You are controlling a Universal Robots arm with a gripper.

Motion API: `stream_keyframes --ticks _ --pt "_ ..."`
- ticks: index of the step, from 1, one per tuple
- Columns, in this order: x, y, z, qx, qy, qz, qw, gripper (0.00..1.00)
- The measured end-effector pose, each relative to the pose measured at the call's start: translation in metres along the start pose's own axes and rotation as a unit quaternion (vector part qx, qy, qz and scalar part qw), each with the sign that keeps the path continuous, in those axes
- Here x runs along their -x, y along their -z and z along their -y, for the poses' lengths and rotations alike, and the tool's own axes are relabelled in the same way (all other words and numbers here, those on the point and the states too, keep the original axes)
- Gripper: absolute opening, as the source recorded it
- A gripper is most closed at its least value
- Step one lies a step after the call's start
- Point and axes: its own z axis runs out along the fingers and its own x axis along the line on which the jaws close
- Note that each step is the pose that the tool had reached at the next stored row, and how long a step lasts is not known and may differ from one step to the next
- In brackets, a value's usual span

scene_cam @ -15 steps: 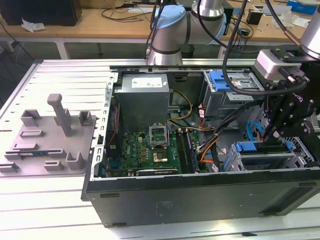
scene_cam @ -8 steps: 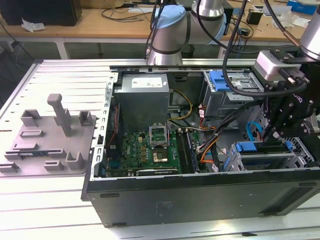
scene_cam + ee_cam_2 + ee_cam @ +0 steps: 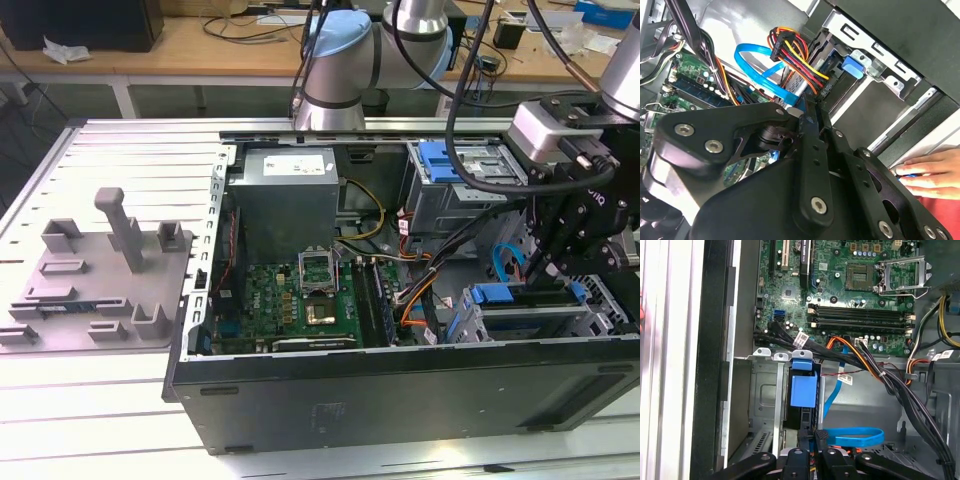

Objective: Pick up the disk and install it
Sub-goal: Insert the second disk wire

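Note:
The disk (image 3: 803,390) sits in the metal drive bay (image 3: 765,390) at the front of the open computer case, its blue carrier end facing out. In the exterior view the disk (image 3: 495,293) shows as a blue strip on the lower cage, toward that view's right. My gripper (image 3: 813,432) is down at the disk in the bay, between its blue ends, fingers closed on it. In the exterior view the gripper (image 3: 535,272) is right at the blue strip. In the second wrist view the fingers (image 3: 812,130) run to a narrow tip.
A blue data cable (image 3: 855,435) and bundled wires (image 3: 875,370) lie beside the bay. The motherboard (image 3: 300,300) fills the case floor. A blue bracket (image 3: 440,160) tops the upper cage. A grey fixture (image 3: 100,270) stands at the exterior view's left. A person's hand (image 3: 930,172) rests outside the case.

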Motion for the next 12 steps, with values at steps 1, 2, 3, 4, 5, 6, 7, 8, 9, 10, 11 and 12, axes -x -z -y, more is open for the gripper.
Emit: stream_keyframes --ticks 1,2,3,4,5,6,7,8,9,10,11,12 --pt "0.0001 -0.0005 0.0000 -0.0005 0.002 0.0000 1.0000 0.16" --pt "0.0000 -0.0010 0.0000 -0.0010 0.004 -0.0001 1.0000 0.16" --pt "0.0001 -0.0016 0.0000 -0.0012 0.005 -0.0002 1.0000 0.16" --pt "0.0001 -0.0023 0.0000 -0.0014 0.006 -0.0002 1.0000 0.16" --pt "0.0001 -0.0030 0.0000 -0.0015 0.007 -0.0002 1.0000 0.16" --pt "0.0002 -0.0035 0.0000 -0.0015 0.007 -0.0002 1.0000 0.16" --pt "0.0001 -0.0037 -0.0001 -0.0015 0.007 -0.0003 1.0000 0.16" --pt "0.0000 -0.0038 -0.0002 -0.0015 0.007 -0.0002 1.0000 0.16" --pt "0.0000 -0.0039 -0.0002 -0.0015 0.007 -0.0002 1.0000 0.16" --pt "-0.0001 -0.0039 -0.0003 -0.0015 0.007 -0.0001 1.0000 0.16" --pt "-0.0003 -0.0039 -0.0003 -0.0015 0.007 0.0000 1.0000 0.16" --pt "-0.0007 -0.0044 -0.0004 -0.0015 0.007 0.0005 1.0000 0.16"
